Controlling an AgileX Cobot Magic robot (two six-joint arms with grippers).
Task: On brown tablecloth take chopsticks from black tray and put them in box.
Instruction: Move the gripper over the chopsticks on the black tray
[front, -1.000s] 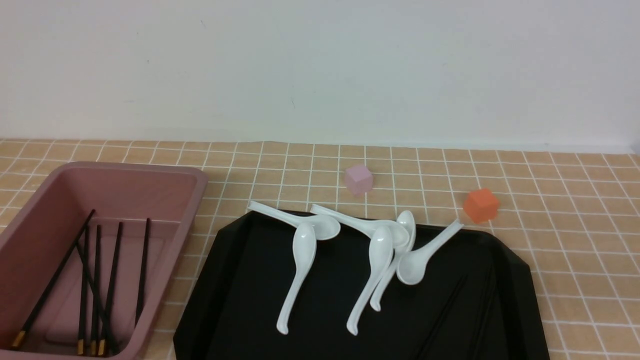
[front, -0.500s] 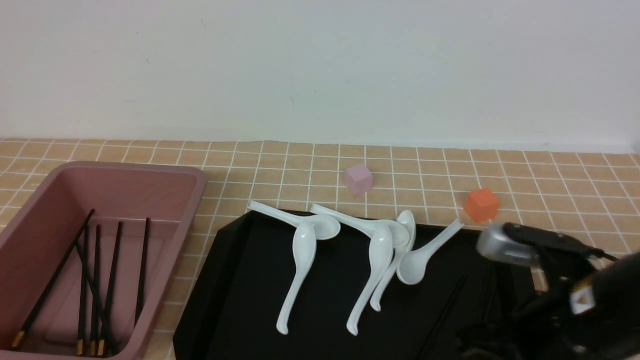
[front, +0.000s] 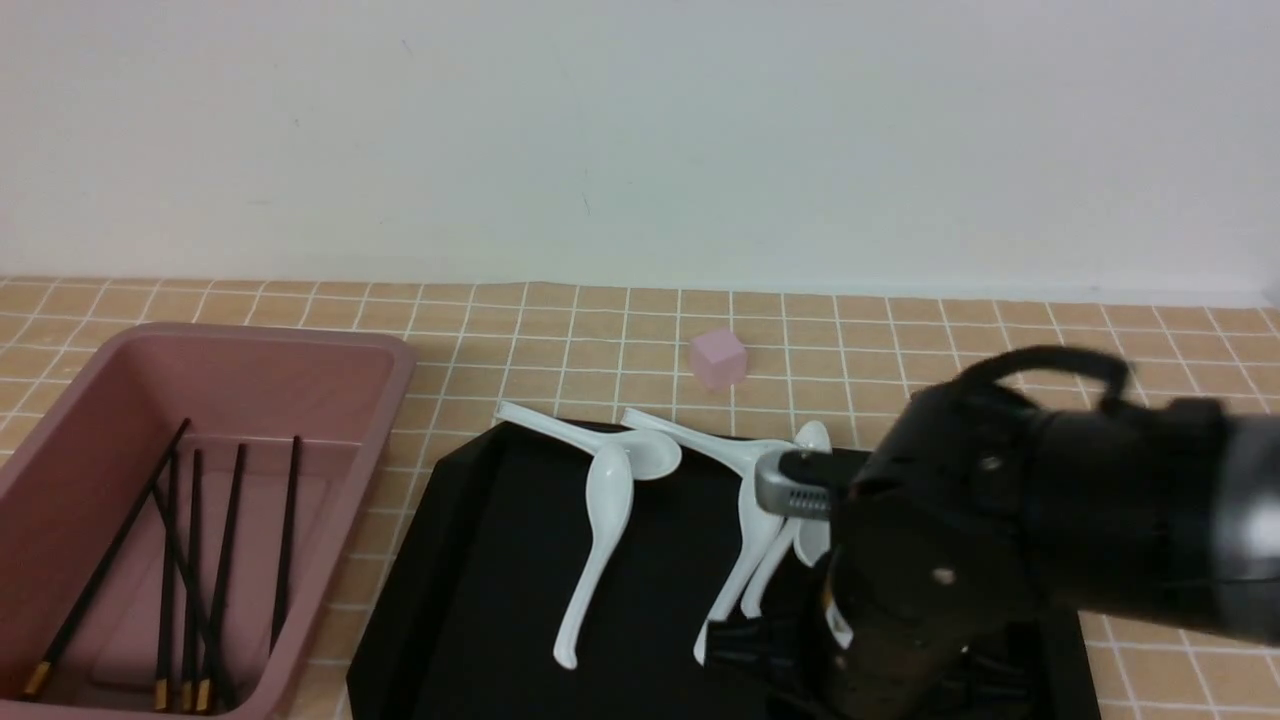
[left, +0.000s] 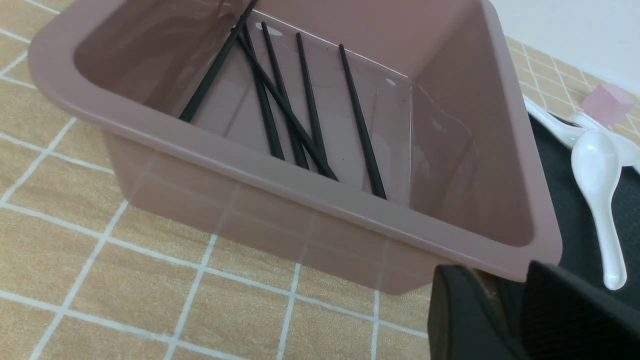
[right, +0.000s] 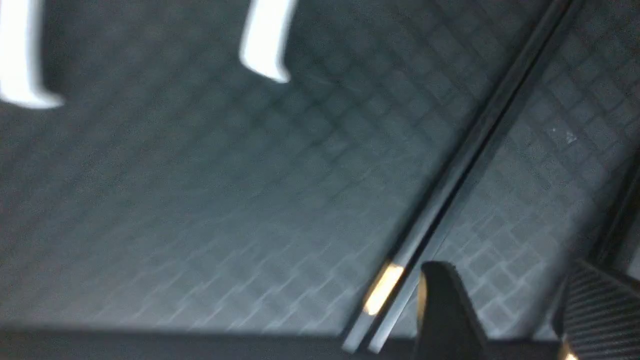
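Note:
The pink box (front: 385, 400) stands at the left on the brown tablecloth (front: 600, 330) and holds several black chopsticks (front: 190, 560). The left wrist view also shows them (left: 310, 115) inside the box (left: 250, 170). The black tray (front: 480, 560) lies in the middle. In the right wrist view a chopstick (right: 470, 150) with a gold band lies diagonally on the tray (right: 200, 200). My right gripper (right: 515, 310) is open, low over the tray, with one finger (right: 445, 315) next to the gold band. My left gripper (left: 510, 310) is open and empty beside the box's near corner.
Several white spoons (front: 600, 540) lie on the tray's far half, two handles showing in the right wrist view (right: 265, 40). A small pink cube (front: 718, 358) sits behind the tray. My right arm (front: 1000, 520) covers the tray's right part.
My right arm has come in from the right and moved left over the tray. It now hides the orange cube, the right-hand spoons and the tray's chopsticks in the front view.

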